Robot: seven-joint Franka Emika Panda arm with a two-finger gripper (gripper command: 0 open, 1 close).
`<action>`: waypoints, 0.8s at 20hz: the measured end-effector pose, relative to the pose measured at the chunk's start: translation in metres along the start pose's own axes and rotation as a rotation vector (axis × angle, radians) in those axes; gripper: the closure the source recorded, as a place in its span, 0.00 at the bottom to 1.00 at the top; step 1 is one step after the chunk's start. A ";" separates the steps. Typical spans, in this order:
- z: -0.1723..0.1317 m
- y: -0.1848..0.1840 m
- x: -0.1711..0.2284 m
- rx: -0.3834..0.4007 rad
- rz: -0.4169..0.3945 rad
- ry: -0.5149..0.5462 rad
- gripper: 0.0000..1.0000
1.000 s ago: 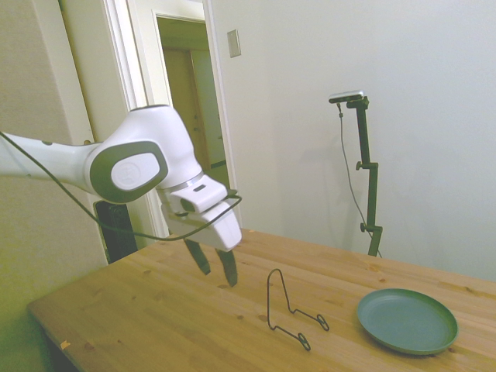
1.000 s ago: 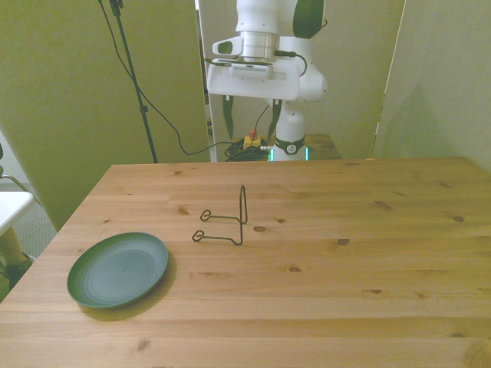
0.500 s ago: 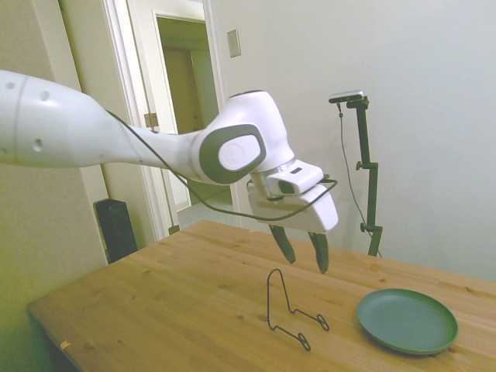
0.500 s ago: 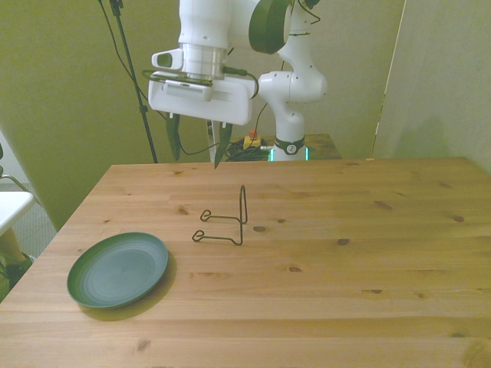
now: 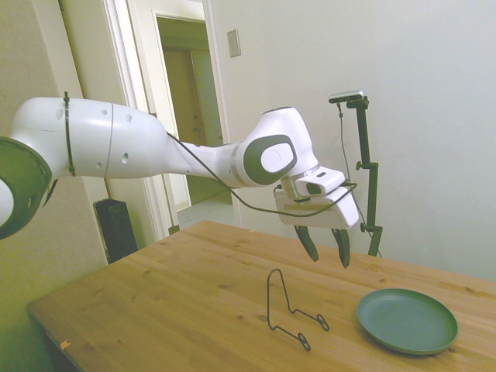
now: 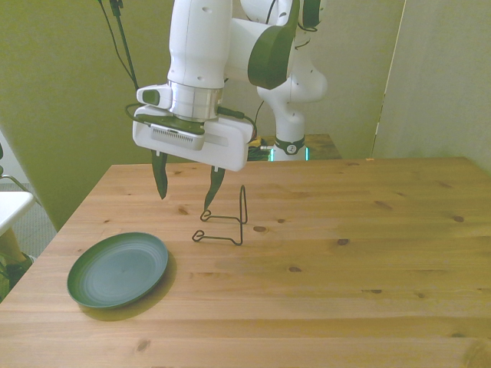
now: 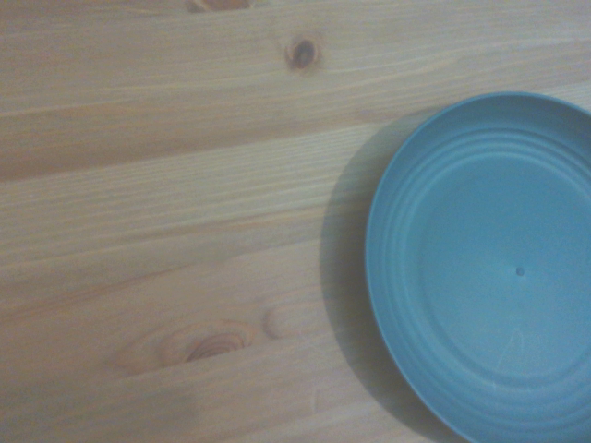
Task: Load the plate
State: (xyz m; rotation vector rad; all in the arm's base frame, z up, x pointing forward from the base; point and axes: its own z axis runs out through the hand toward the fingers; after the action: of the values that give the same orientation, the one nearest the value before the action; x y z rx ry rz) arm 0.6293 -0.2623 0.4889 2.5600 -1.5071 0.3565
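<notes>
The teal-green plate (image 5: 407, 320) (image 6: 117, 269) (image 7: 489, 268) lies flat on the wooden table, near the front view's left edge, with nothing on it. My gripper (image 5: 325, 249) (image 6: 185, 186) hangs open and empty in the air, well above the table, between the plate and the black wire stand (image 5: 291, 313) (image 6: 226, 221). The stand rests on the table to the plate's side, toward the table's middle. In the wrist view the plate fills one side of the picture over bare wood.
The wooden table (image 6: 345, 261) stretches wide toward the front view's right. A doorway and white wall lie behind in the side view. The table's near-left edge runs close to the plate in the front view.
The arm has swung out over the table, carrying the open gripper past the wire stand toward the plate and somewhat lower. Plate and stand have not moved.
</notes>
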 end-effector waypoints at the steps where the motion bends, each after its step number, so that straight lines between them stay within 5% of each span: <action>1: -0.006 0.006 0.006 0.002 0.012 0.011 0.00; 16: 0.072 -0.004 0.009 -0.107 0.060 0.081 0.00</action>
State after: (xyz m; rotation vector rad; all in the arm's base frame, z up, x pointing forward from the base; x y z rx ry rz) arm 0.6466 -0.2855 0.4219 2.3934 -1.5330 0.3721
